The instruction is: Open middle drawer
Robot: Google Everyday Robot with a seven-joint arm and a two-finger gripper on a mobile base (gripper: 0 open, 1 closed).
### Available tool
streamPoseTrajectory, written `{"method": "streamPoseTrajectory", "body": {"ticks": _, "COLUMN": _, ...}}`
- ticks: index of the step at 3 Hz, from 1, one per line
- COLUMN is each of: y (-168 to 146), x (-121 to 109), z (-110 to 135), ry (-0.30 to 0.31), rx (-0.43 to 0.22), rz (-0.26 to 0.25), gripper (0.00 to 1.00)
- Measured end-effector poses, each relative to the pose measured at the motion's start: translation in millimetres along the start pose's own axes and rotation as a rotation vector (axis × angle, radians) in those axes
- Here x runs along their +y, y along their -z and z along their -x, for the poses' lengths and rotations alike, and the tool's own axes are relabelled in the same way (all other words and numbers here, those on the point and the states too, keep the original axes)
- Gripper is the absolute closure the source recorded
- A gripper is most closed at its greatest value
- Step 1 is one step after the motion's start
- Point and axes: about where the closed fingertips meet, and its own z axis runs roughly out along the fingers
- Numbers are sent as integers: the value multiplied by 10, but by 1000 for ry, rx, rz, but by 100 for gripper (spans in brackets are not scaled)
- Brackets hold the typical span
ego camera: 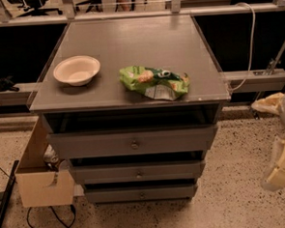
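Note:
A grey cabinet has three flat drawer fronts stacked under its top. The middle drawer sits between the widest top front and the smallest bottom front. It has one small round knob and looks pushed in. My gripper, cream-coloured, hangs at the right edge of the view, well to the right of the cabinet and about level with the lower drawers. It touches nothing.
On the cabinet top lie a white bowl and a green snack bag. A cardboard box stands on the floor against the cabinet's left side, with black cables beside it. A white cable hangs at the right.

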Motion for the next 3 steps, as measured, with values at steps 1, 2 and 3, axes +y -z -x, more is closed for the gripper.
{"method": "streamPoseTrajectory", "body": {"ticks": 1, "y": -205, "x": 87, "z": -128, "ry": -7, "rx": -21, "rz": 34, "gripper": 0}}
{"method": "streamPoseTrajectory", "body": {"ticks": 2, "y": -462, "x": 86, "z": -208, "ry": -25, "rx": -71, "rz": 37, "gripper": 0}}
{"method": "streamPoseTrajectory", "body": {"ticks": 3, "y": -483, "x": 65, "z": -206, "ry": -27, "rx": -77, "rz": 28, "gripper": 0}}
